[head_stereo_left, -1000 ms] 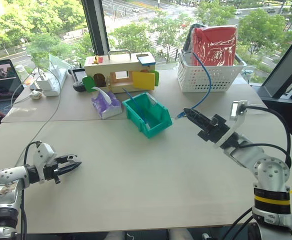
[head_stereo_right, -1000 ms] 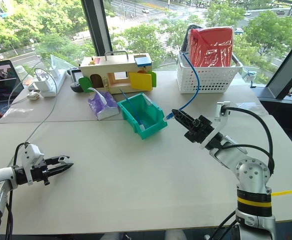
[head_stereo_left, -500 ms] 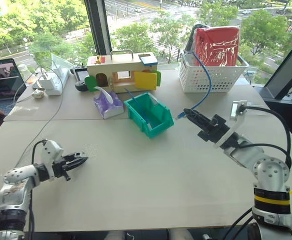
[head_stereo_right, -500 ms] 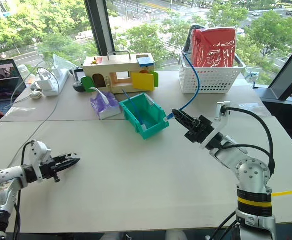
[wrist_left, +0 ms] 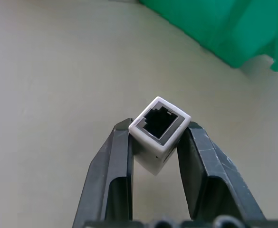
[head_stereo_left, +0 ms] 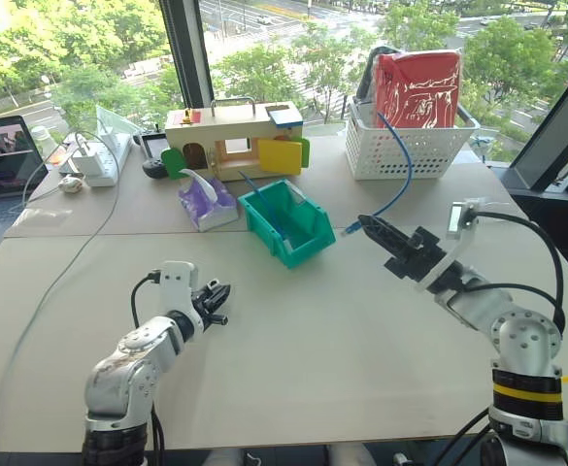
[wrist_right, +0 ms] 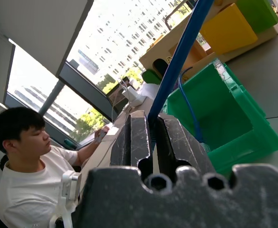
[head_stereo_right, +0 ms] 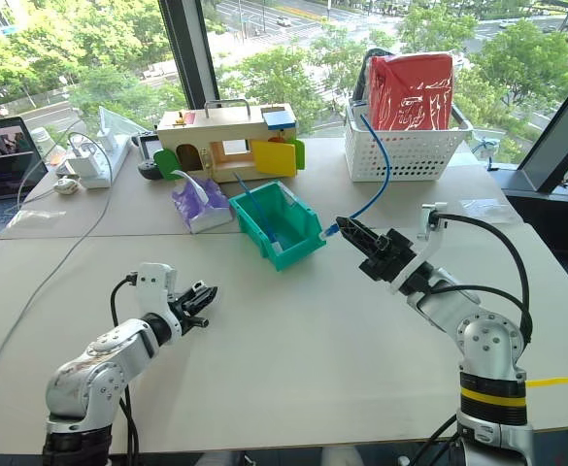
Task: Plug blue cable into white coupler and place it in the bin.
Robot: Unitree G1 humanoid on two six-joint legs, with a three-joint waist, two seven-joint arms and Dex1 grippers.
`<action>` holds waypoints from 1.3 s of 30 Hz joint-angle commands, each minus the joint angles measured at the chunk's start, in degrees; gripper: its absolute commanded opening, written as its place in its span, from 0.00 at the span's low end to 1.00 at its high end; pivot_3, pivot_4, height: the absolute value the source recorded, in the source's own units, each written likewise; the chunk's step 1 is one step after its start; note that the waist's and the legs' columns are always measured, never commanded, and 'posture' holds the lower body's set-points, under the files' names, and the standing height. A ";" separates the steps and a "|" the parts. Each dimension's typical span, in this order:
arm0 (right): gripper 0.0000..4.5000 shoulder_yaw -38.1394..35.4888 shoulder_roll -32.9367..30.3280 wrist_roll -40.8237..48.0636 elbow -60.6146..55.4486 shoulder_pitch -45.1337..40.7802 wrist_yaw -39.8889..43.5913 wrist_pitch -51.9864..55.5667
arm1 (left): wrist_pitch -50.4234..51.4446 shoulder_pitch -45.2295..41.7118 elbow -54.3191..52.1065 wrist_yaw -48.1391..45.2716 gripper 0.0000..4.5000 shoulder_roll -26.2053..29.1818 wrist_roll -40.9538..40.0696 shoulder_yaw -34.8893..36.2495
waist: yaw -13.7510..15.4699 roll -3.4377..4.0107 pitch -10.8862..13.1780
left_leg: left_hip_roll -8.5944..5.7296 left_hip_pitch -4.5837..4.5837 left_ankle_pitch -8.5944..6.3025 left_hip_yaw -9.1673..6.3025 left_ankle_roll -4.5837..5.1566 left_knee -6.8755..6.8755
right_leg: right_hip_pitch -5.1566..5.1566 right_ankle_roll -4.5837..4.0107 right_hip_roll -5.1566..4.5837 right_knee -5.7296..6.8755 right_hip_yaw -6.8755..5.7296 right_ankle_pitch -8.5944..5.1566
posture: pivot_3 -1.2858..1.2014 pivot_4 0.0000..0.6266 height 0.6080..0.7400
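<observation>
- The blue cable (head_stereo_left: 396, 184) in the left eye view runs from the white basket (head_stereo_left: 410, 146) down to the right gripper (head_stereo_left: 367, 223), which is closed on it just behind the small clear plug (head_stereo_left: 348, 228). The plug is in the air just beside the right side of the bin (head_stereo_left: 288, 224). The left gripper (head_stereo_left: 217, 301) is over the table (head_stereo_left: 313, 359), in front of the bin and well apart from the plug. The risk here: the far end of the cable is in the basket, so a long pull may drag it tight and turn the plug.
- The right eye view shows the same. A second blue cord (head_stereo_right: 254, 209) lies inside the bin; it must not be confused with the held one.
- In the left wrist view the black fingers (wrist_left: 112, 166) hold the white coupler (wrist_left: 158, 130) narrowly between them, its dark socket looking up toward the camera. The coupler sits a little rotated, so the plug may meet the rim of the socket and push the block out of the grip.
- In the right wrist view the fingers (wrist_right: 131, 140) pinch the cable, with the bin behind. The cable is thin and flexible, so I judge it may bend or slip backward during insertion. A person sits behind the table.
</observation>
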 commanded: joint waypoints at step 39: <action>0.00 -1.19 4.17 -1.02 -4.35 -0.13 -1.02 -1.37 | -53.14 -8.81 40.22 -69.70 0.99 37.96 6.77 -8.46 | 0.63 0.06 0.01 | 0.01 -0.05 0.00 0.05 -0.01 -0.12 | -0.01 -0.08 0.01 -0.18 -0.02 -0.02 | 0.52 0.24 1.00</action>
